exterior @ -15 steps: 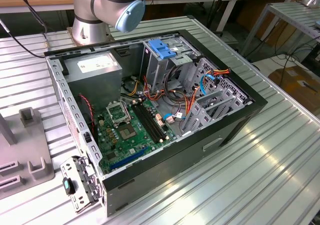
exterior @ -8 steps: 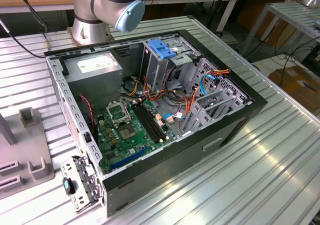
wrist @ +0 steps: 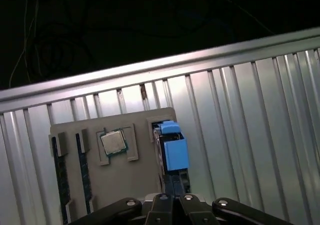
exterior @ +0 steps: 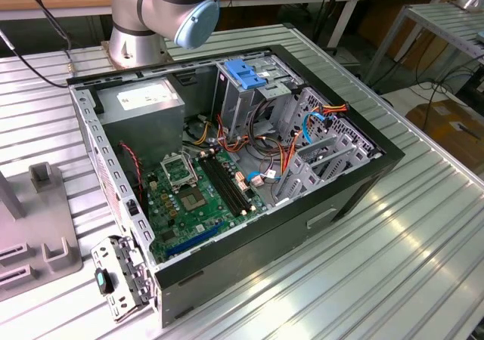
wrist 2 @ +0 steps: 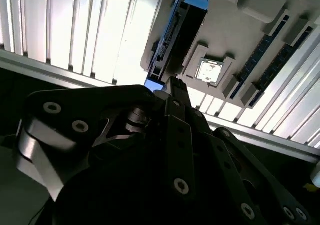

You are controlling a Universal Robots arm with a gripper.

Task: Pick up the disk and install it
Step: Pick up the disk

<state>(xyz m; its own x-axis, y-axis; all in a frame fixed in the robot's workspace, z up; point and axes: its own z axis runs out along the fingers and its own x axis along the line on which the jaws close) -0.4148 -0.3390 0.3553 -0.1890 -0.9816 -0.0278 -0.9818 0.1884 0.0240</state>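
table: ribbed metal top, carrying the lot.
computer case: lying open in the exterior view, waiting on its drive.
tray: grey holder near the table's edge, with a chip in the pocket just beside the disk.
disk: standing on edge in the tray's slot, blue frame up. i'd say it wants a square, centred pinch and a straight lift, no twisting against the slot.
gripper: hanging right at the disk's end. it stands shut, and holds nothing.

One disk, one processor chip, seemingly two memory sticks, one open computer case.
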